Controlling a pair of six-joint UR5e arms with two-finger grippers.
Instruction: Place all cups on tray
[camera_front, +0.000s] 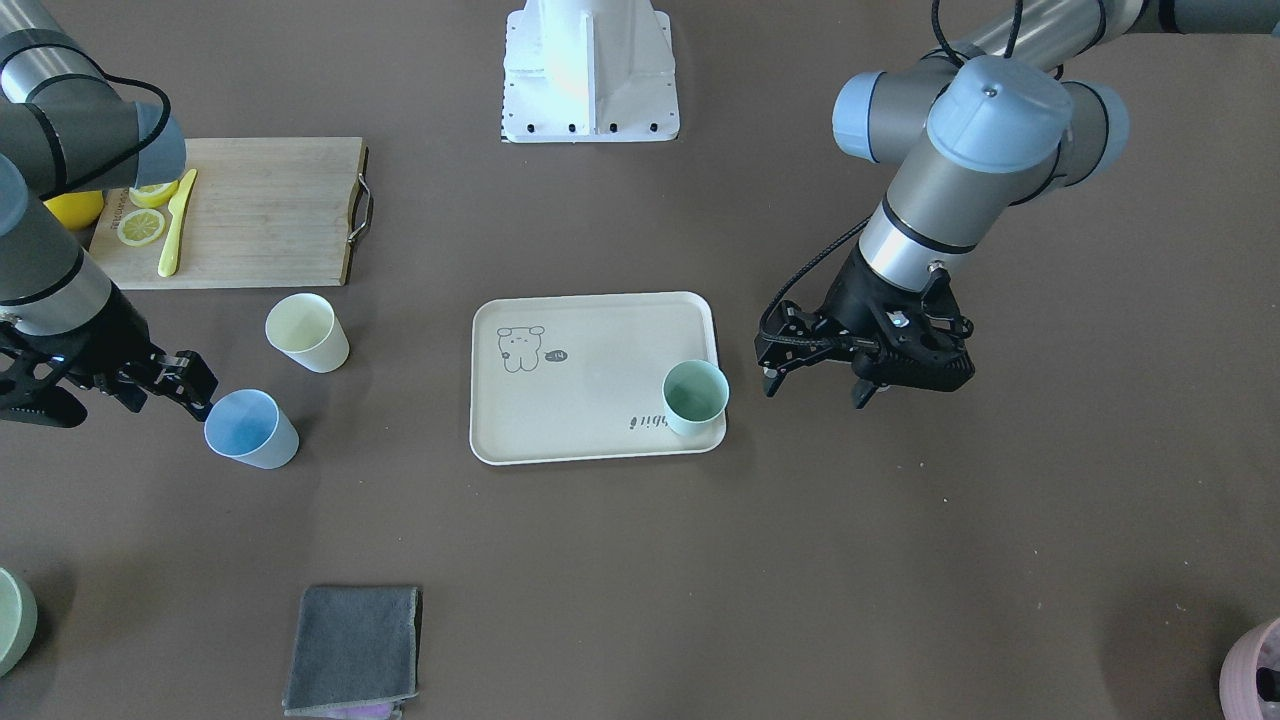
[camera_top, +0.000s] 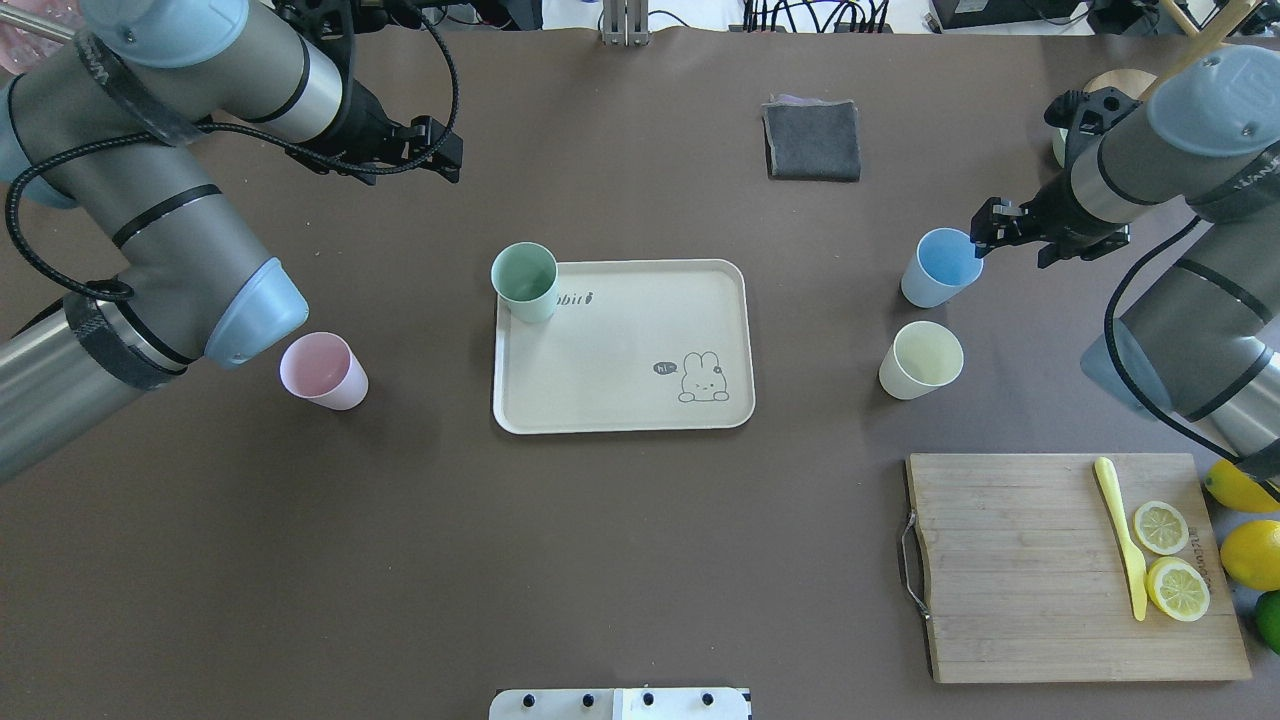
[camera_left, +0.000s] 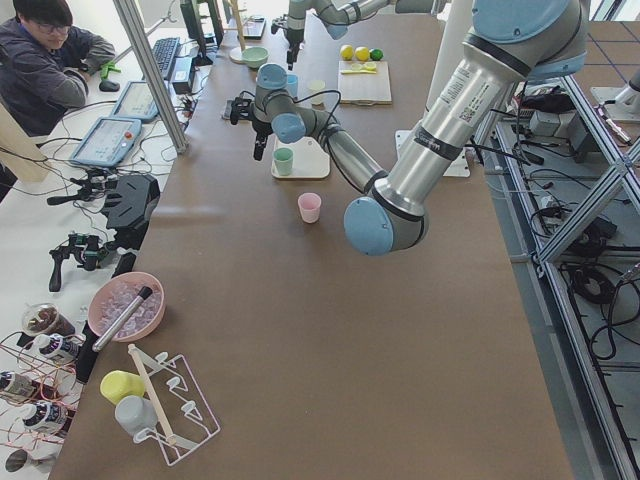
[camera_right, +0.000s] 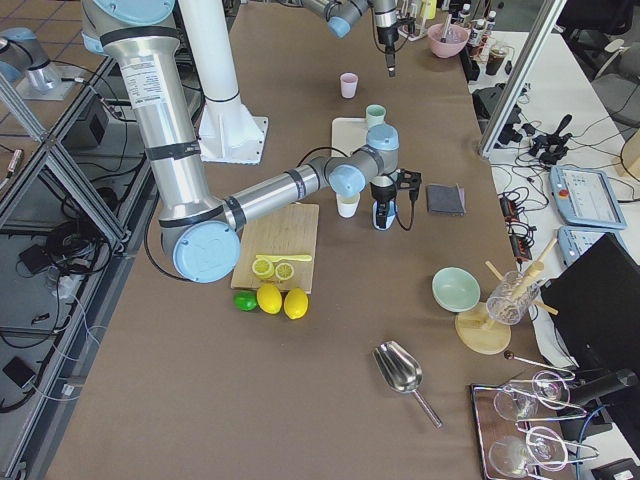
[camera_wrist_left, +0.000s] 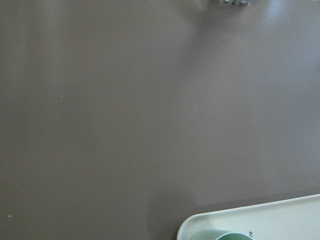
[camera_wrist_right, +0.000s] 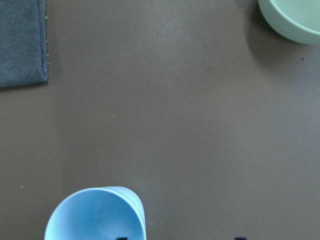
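The cream tray (camera_top: 620, 340) lies mid-table with the mint green cup (camera_top: 525, 282) upright on its far left corner. The pink cup (camera_top: 325, 370) stands on the table left of the tray. The light blue cup (camera_top: 940, 267) and pale yellow cup (camera_top: 922, 360) stand right of it. My left gripper (camera_top: 445, 160) is open and empty, above the table beyond the mint cup. My right gripper (camera_top: 985, 232) is open at the blue cup's rim; in the right wrist view the blue cup (camera_wrist_right: 95, 215) sits at the bottom edge with one fingertip over it and one outside.
A wooden cutting board (camera_top: 1020, 560) with lemon slices (camera_top: 1160, 527) and a yellow knife (camera_top: 1125, 535) lies near right, whole lemons (camera_top: 1250, 552) beside it. A grey cloth (camera_top: 812, 140) lies far beyond the tray. A pale green bowl (camera_wrist_right: 295, 17) sits far right.
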